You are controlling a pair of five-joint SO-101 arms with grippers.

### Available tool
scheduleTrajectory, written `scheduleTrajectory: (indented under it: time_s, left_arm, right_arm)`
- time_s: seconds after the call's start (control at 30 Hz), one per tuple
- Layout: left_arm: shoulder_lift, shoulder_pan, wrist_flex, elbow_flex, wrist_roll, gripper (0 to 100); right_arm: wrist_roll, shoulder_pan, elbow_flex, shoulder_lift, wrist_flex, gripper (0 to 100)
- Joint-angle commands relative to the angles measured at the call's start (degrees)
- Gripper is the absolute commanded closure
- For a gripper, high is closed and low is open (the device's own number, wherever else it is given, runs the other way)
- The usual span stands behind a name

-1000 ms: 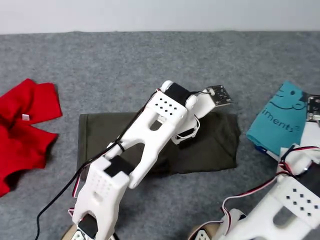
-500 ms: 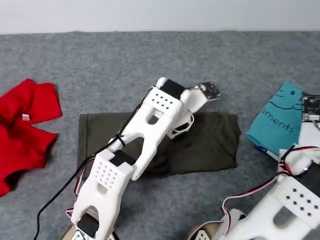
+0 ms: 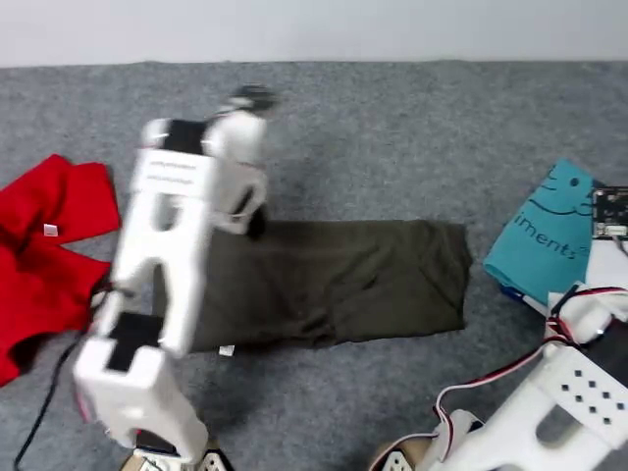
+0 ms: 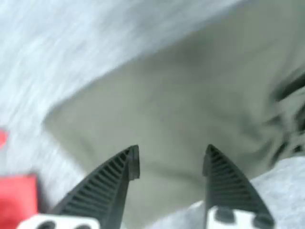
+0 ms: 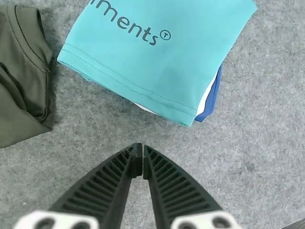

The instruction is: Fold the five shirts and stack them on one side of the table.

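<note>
Grey carpet table [image 3: 392, 128]. My left gripper [image 4: 171, 160]: jaws wide, empty. Right gripper [image 5: 143, 160]: jaws closed, empty. Risk, as I judge: I pinch one layer only, fold drags open. Olive shirt [image 3: 343, 280]: beneath left jaws, spreading toward 4 o'clock. Teal shirt [image 3: 554, 231]: folded, table's 3 o'clock.

Table surface [image 3: 412, 128]: mottled grey. Olive shirt [image 3: 363, 280] at centre: plain dark olive green. Red shirt [image 3: 49, 265] at the left edge: plain red, 1 small white tag. Teal shirt [image 3: 554, 231] at the right edge: teal with dark lettering; blue layer [image 5: 215, 90] and white layer [image 5: 144, 108] beneath. Left arm [image 3: 162, 245] and right arm [image 3: 569, 392]: white shells. Left gripper [image 4: 171, 151] and right gripper [image 5: 142, 148]: black, ribbed
</note>
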Motion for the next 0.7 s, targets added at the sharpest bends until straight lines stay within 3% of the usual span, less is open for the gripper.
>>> scheduleTrajectory:
  time_s: [0.0,0.23,0.67]
  left_arm:
    - [-6.42,-10.73,1.67,5.32,-3.6,77]
    - [-2.37,-22.95,-1.41,8.66,-6.07,76]
    - [8.88,-21.36,-4.75,8.75,-2.64,71]
  right_arm:
    - [0.53,-0.31,-0.44,-1.19,0.4,98.8]
    - [0.44,-0.48,-0.44,-0.84,0.13,98.7]
    - [0.53,-0.22,-0.44,-1.19,0.4,98.7]
